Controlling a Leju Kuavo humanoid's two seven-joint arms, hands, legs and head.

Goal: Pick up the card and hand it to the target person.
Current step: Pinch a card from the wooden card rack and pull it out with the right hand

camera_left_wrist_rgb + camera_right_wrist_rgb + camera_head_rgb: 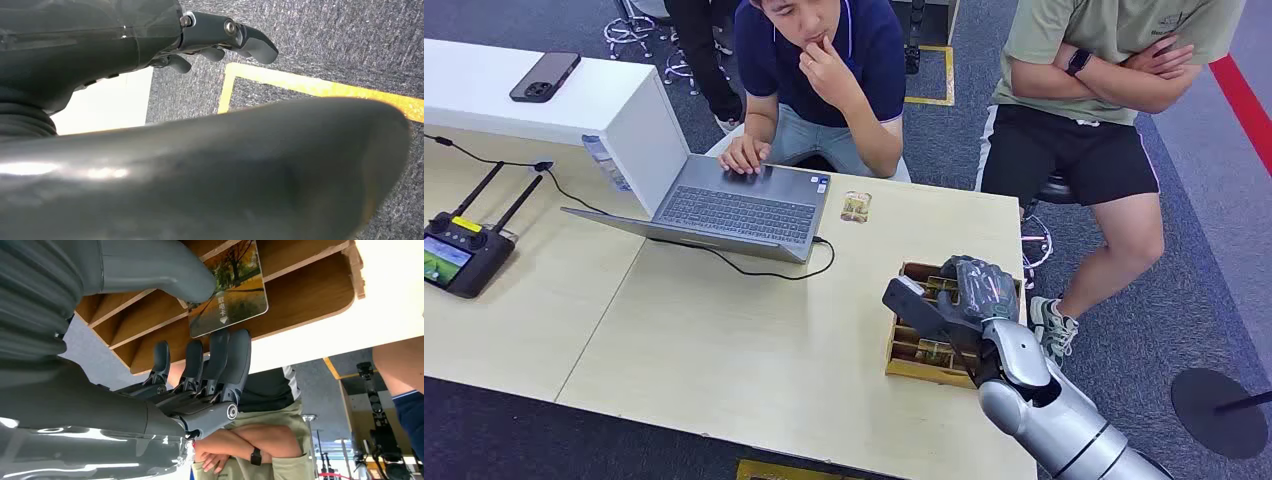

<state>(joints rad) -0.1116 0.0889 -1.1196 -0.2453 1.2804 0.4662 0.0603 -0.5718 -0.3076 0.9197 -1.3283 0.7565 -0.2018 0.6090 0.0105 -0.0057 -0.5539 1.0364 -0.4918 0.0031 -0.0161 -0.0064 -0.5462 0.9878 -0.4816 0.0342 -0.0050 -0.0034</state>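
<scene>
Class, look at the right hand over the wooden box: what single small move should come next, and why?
Probably close the fingers and thumb on the card. In the wrist view the right hand brackets the card standing in the wooden box, thumb on one face, fingers just short of the other, so it is not yet gripped.

Two seated people; one laptop; one phone; one controller; one wooden tray; one loose card on the surface.
</scene>
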